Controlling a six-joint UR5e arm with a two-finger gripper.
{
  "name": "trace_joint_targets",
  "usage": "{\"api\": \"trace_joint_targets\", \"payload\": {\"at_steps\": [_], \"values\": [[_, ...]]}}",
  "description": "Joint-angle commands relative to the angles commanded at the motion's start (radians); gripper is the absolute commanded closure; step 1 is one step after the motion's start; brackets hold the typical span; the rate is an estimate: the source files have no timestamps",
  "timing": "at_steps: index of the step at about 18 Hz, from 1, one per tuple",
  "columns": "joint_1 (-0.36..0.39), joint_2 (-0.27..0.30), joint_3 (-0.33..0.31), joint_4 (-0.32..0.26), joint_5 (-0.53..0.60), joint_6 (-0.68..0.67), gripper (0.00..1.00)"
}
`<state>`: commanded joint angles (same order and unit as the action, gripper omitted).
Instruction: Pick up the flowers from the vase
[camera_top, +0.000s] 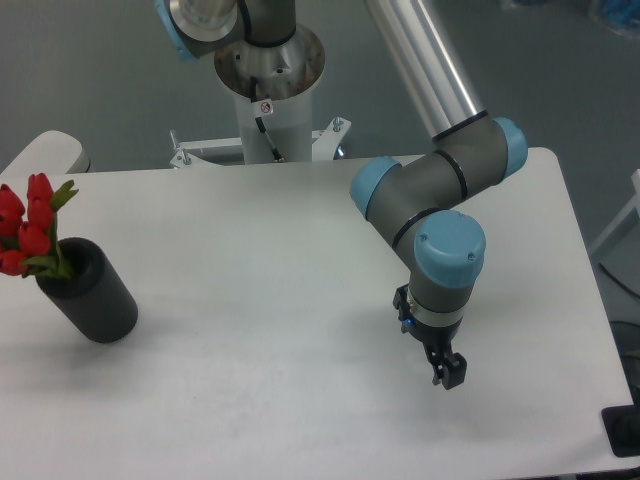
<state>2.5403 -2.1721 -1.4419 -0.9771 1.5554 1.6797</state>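
I see white table (250, 330) filling most of view. My arm (440, 190) reaches in from top, elbow bent over right half. Black vase (95, 300) stands at far left edge. Red flowers (25, 225) sit in vase mouth, leaning left. Gripper (447, 375) hangs low at right, well apart from vase; jaw gap I cannot tell, fingers too small and dark.

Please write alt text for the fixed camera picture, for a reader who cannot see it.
A robot arm's hand hovers low over the right part of a white table, far from a black vase at the left edge that holds red flowers. The hand holds nothing; whether it is open or shut is unclear.
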Motion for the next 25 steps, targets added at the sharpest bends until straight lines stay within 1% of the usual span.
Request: {"api": "trace_joint_targets", "payload": {"at_steps": [4, 8, 11, 13, 21, 23, 25], "values": [[0.000, 0.000, 0.000, 0.000, -0.002, -0.003, 0.00], [0.005, 0.000, -0.002, 0.006, -0.009, -0.089, 0.00], [0.009, 0.003, -0.023, 0.020, -0.038, -0.086, 0.00], [0.011, 0.005, -0.025, 0.028, -0.040, -0.084, 0.00], [0.012, 0.011, -0.026, 0.025, -0.064, -0.090, 0.00], [0.011, 0.012, -0.028, 0.018, -0.096, -0.098, 0.00], [0.009, 0.037, -0.058, 0.015, -0.184, -0.109, 0.00]]}}
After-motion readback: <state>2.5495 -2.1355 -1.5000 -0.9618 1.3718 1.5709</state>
